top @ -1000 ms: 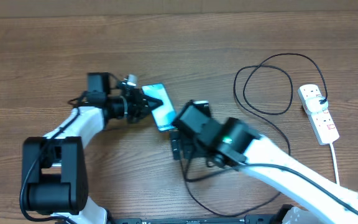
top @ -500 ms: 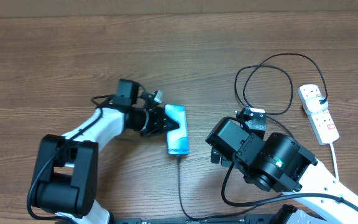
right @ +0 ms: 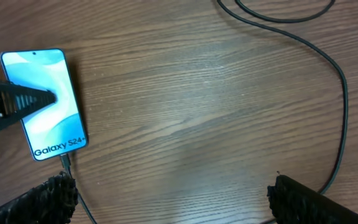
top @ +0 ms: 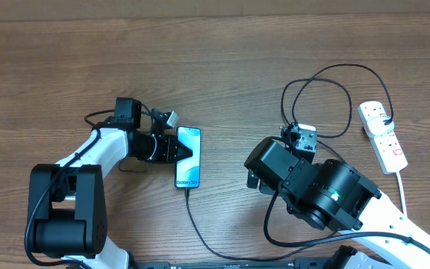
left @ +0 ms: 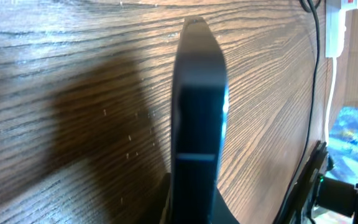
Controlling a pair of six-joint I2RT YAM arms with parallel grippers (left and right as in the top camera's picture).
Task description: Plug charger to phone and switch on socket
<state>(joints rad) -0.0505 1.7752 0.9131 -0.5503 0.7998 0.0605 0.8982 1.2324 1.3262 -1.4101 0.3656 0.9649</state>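
So the wooden worktop [top: 66,60] is mostly bare apart from the two arms. The bulky right arm [top: 327,198] sits over the near right. Its right fingers [right: 168,190] are spread as wide as they go with nothing between them, hanging just right of the phone. My guess is they're free for the switch now.

The left arm [top: 103,146] reaches in from the left. Its left fingers [top: 184,153] are clamped tight across the phone [top: 189,142], one finger lying over the screen. I reckon it's pinning the thing so it can't slide while the plug end gets handled. Can't tell if the phone is flat on the wood or lifted a touch.

The socket [top: 385,142] is way over at the right edge, well apart from both sets of fingers, white cord trailing toward the near side. Red switch marks are visible, but I can't tell if it's on.

The phone sits left of centre, screen up and glowing light blue, "Galaxy S24" at its near end.

The charger [top: 319,134] loops by the socket, then runs near and left. Its tip [right: 64,160] meets the phone's near end and looks plugged in to me.
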